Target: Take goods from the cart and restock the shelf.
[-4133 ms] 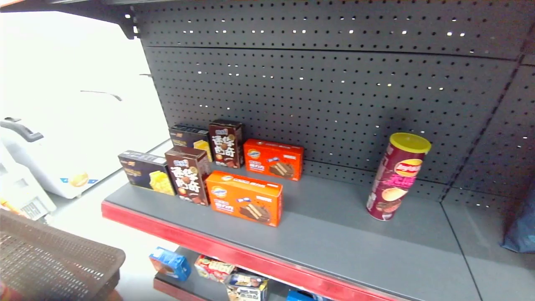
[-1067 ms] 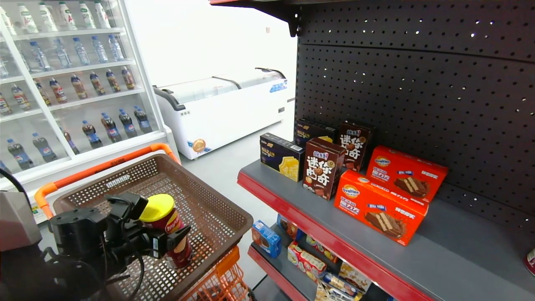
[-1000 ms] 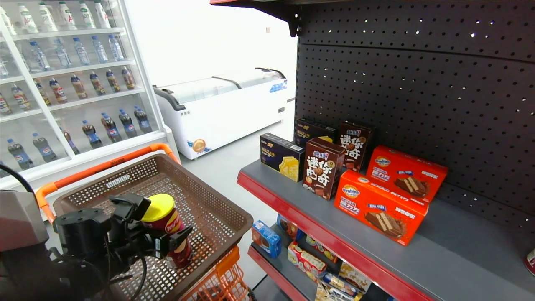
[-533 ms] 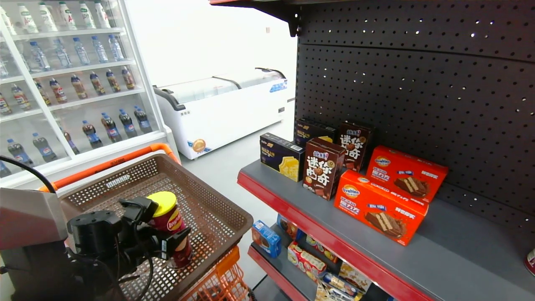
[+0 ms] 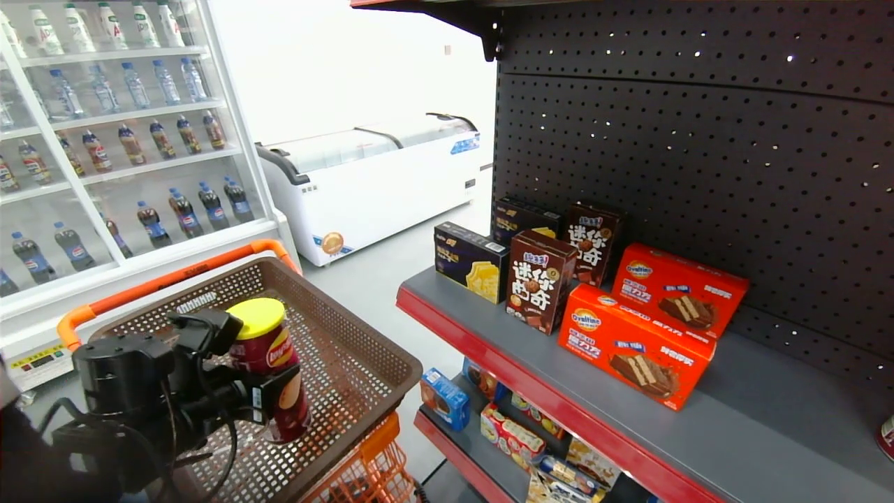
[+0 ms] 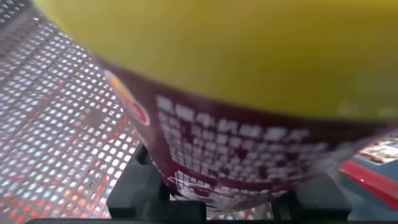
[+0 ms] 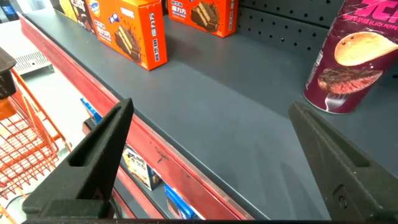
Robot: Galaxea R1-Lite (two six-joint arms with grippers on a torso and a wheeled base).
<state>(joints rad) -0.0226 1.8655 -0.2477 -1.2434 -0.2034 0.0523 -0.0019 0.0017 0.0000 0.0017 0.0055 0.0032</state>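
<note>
A: Where is the chip can?
B: Lower left, axis near upright, over the cart basket, clamped by the left gripper.
A: And the shelf?
B: To the right. The right gripper, spread wide and empty, is nearer it.

A yellow-lidded maroon chip can sits clamped in the left claw above the mesh basket.

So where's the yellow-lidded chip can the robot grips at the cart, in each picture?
Head view: chip can lower left, between the left arm's fingers, above the basket.
Left wrist view: close up, across the middle.
Right wrist view: not in it; a second can stands on the shelf there.
Shared landmark: the front orange box, head and right wrist views.
</note>
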